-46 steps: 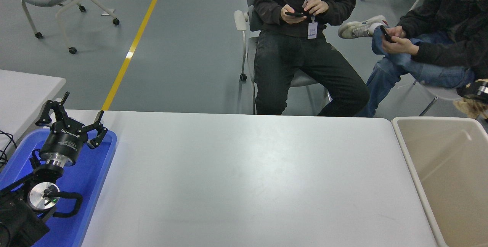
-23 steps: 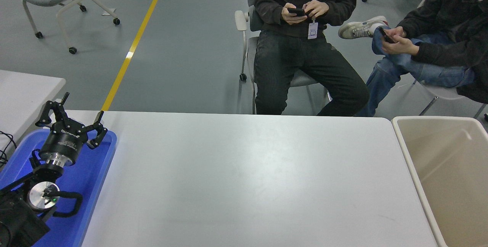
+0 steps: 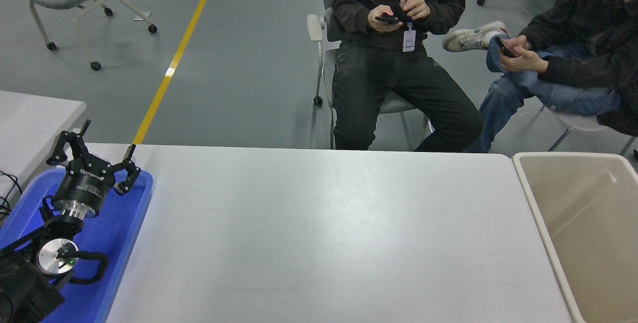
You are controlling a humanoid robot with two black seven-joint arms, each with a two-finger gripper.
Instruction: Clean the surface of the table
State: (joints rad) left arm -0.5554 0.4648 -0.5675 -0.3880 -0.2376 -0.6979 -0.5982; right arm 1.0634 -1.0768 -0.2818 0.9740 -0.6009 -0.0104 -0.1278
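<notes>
The table surface point(image 3: 319, 223) is a wide, smooth grey-white top with nothing lying on it. My left gripper point(image 3: 108, 136) is parked at the lower left, above the blue tray point(image 3: 133, 216). Its fingers are spread open and hold nothing. My right arm and gripper are out of view.
A beige bin point(image 3: 529, 198) stands against the table's right end, and I see nothing inside it. Two people sit on chairs beyond the far edge, each holding a phone. A second white table point(image 3: 35, 113) stands at the far left.
One second ago my right gripper showed at the right edge above the bin with something tan at it; it has since left the picture. The left arm has not moved.
</notes>
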